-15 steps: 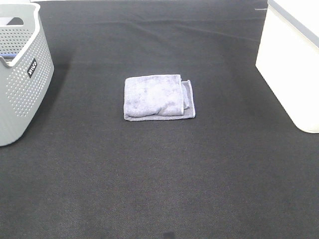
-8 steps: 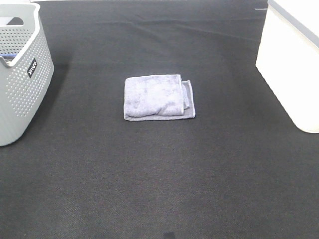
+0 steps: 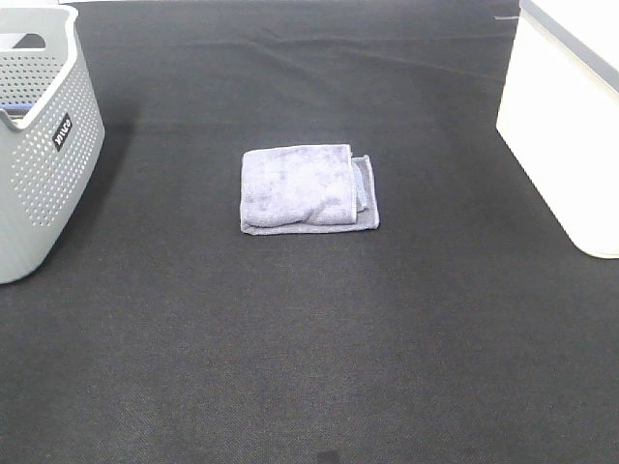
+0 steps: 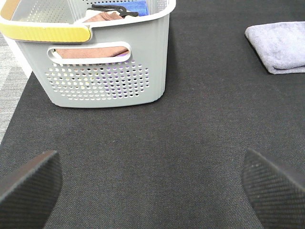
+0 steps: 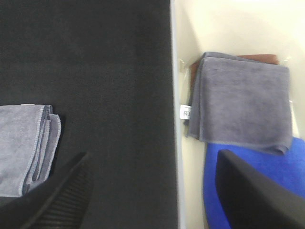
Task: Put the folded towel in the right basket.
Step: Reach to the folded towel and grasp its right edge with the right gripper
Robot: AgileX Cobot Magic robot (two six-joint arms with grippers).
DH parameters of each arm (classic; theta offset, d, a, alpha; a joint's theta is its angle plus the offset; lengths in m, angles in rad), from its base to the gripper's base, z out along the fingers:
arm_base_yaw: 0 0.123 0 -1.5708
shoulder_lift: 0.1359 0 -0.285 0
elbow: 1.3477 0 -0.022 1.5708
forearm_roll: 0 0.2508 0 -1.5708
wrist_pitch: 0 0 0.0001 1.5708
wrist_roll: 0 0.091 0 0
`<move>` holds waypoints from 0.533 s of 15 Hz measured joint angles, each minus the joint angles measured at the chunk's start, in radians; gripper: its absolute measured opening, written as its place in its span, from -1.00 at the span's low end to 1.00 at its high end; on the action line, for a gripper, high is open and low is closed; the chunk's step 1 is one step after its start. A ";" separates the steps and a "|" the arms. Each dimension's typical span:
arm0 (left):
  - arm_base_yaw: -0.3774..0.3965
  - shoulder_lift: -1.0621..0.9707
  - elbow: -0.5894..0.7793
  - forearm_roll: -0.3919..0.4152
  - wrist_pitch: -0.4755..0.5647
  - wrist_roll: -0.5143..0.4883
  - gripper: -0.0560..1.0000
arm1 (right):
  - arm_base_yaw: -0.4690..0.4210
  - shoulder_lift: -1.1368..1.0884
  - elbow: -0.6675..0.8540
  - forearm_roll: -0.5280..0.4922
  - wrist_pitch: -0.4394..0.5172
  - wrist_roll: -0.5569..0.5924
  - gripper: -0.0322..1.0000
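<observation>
The folded grey towel (image 3: 308, 188) lies flat on the dark mat in the middle. It also shows in the left wrist view (image 4: 281, 45) and the right wrist view (image 5: 21, 148). The white right basket (image 3: 561, 126) stands at the right edge. Neither gripper shows in the exterior high view. My left gripper (image 4: 152, 186) is open and empty, low over the mat beside the grey left basket (image 4: 109, 62). My right gripper (image 5: 152, 191) is open and empty, high over the right basket's wall (image 5: 175, 95), well apart from the towel.
The perforated grey left basket (image 3: 39, 145) holds brown and blue cloths. The right basket holds another folded grey towel (image 5: 243, 100), a blue cloth (image 5: 257, 181) and a brown one (image 5: 257, 58). Dark mat (image 3: 309, 338) covers the table.
</observation>
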 joint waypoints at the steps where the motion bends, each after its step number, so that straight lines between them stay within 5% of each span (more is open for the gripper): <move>1: 0.000 0.000 0.000 0.000 0.000 0.000 0.95 | 0.019 0.071 -0.076 -0.005 0.032 -0.002 0.39; 5: 0.000 0.000 0.000 0.000 0.000 0.000 0.95 | 0.184 0.297 -0.282 -0.011 0.098 -0.003 0.39; 8: 0.000 0.000 0.000 0.000 0.000 0.000 0.95 | 0.234 0.406 -0.322 0.074 0.105 -0.003 0.39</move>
